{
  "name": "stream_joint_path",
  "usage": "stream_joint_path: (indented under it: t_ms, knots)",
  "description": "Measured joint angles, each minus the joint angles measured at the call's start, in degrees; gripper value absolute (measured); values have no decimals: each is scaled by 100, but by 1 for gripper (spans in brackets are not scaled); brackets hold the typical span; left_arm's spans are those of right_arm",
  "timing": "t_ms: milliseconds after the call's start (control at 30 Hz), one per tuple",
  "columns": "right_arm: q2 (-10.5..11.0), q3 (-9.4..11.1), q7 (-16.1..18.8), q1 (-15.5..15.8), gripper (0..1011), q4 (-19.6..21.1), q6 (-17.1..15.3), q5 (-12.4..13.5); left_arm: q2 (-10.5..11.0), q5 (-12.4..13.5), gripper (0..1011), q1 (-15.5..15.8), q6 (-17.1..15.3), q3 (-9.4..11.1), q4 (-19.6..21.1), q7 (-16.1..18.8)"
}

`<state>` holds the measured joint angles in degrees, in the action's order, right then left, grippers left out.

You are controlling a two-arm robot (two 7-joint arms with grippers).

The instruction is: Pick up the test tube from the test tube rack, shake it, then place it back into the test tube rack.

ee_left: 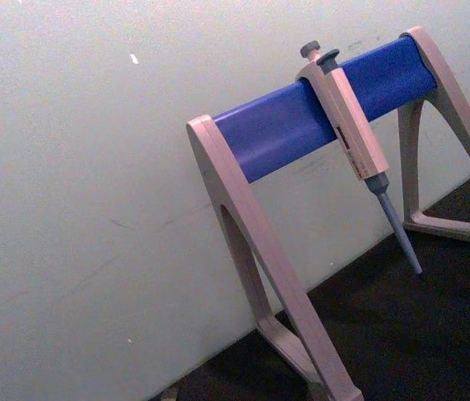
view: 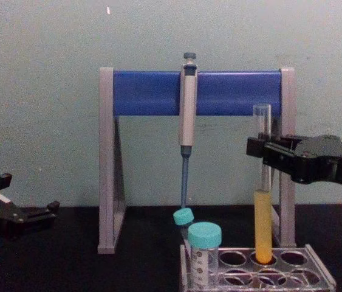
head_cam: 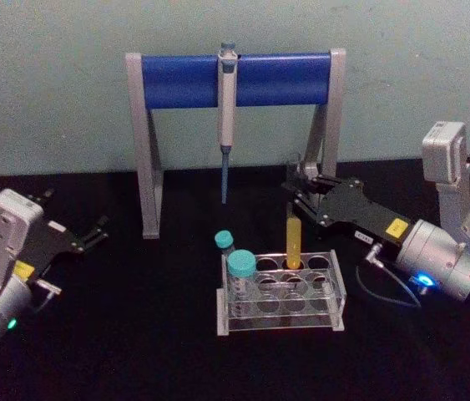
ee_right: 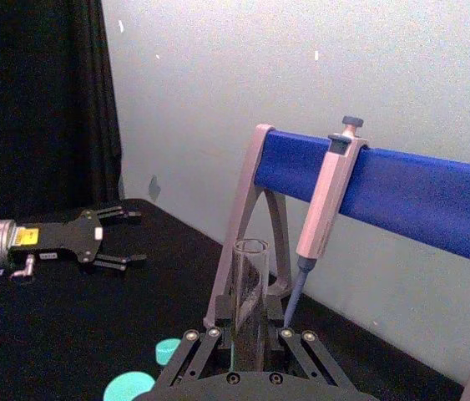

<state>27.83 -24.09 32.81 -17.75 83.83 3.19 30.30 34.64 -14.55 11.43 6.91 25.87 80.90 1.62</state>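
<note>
The blue-barred stand (head_cam: pixel 176 79) spans the bench's (head_cam: pixel 134 334) back, with the test tube rack (head_cam: pixel 285 316) before it. The left gripper (head_cam: pixel 97 230) lies fingers apart near the left edge. The right gripper (view: pixel 260 147) clamps the test tube (view: pixel 262 225), which is held upright just over a back-row hole. The chest view shows its mouth above the fingers.

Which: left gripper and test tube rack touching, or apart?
Apart. Head view shows bare black table between the parked left gripper and the test tube rack; the right gripper is up at the test tube.
</note>
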Motion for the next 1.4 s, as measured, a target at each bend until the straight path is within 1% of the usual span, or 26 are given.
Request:
stream_joint_path:
  t_ms: [700, 1400]
  knots:
    - [-65, -127, 118, -83, 232, -337, -41, -71, 0, 0, 1001, 0, 0, -1, 0, 0]
    - [-126, -228, 183, -160, 232, -564, -123, -113, 0, 0, 1001, 0, 0, 0, 0, 0]
